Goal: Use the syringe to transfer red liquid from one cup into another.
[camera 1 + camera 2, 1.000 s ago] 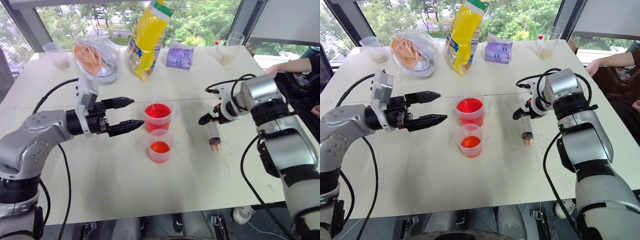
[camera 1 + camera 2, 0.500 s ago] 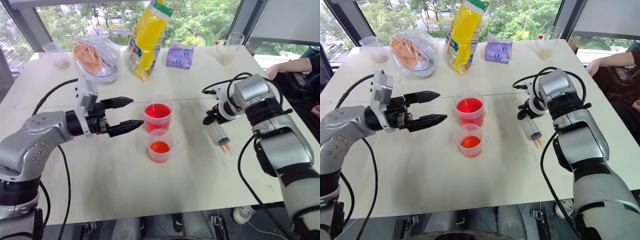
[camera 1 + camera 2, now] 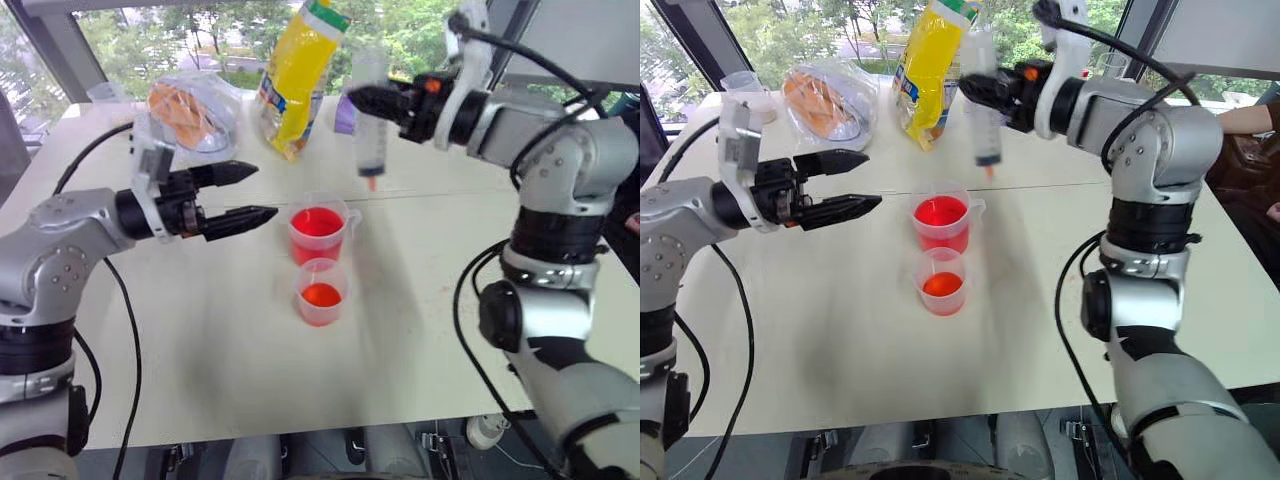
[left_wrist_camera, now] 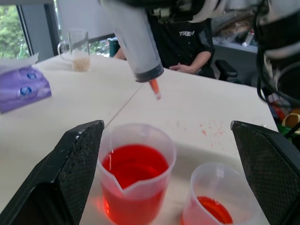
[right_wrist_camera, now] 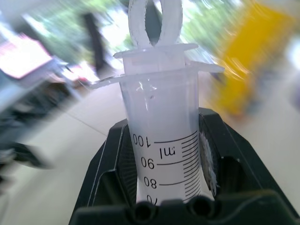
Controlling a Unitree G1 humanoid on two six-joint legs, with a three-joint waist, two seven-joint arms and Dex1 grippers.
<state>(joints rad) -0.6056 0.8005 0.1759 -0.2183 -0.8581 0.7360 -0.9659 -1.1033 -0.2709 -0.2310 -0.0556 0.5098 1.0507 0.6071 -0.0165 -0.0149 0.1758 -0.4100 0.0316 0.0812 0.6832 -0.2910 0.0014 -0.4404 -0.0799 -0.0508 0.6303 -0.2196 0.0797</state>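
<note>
My right gripper (image 3: 368, 100) is shut on the barrel of the clear syringe (image 3: 370, 125) and holds it up in the air. The syringe hangs upright, its orange-red tip (image 4: 155, 89) pointing down, above and just behind the handled cup (image 3: 318, 232). That cup is well filled with red liquid (image 3: 317, 222). The shorter cup (image 3: 321, 292) stands right in front of it with a little red liquid at its bottom. My left gripper (image 3: 263, 190) is open, level, just left of the handled cup. The plunger (image 5: 156, 23) is pushed in.
At the back of the table are a yellow bag (image 3: 298, 70), a bagged loaf (image 3: 190, 110), a purple tissue pack (image 4: 21, 86) and a glass with grains (image 4: 80, 49). A person (image 4: 187, 42) sits at the far right corner.
My right gripper closed on the syringe lying on the table, lifted it and swung it up and to the left over the cups. My left gripper rose slightly.
</note>
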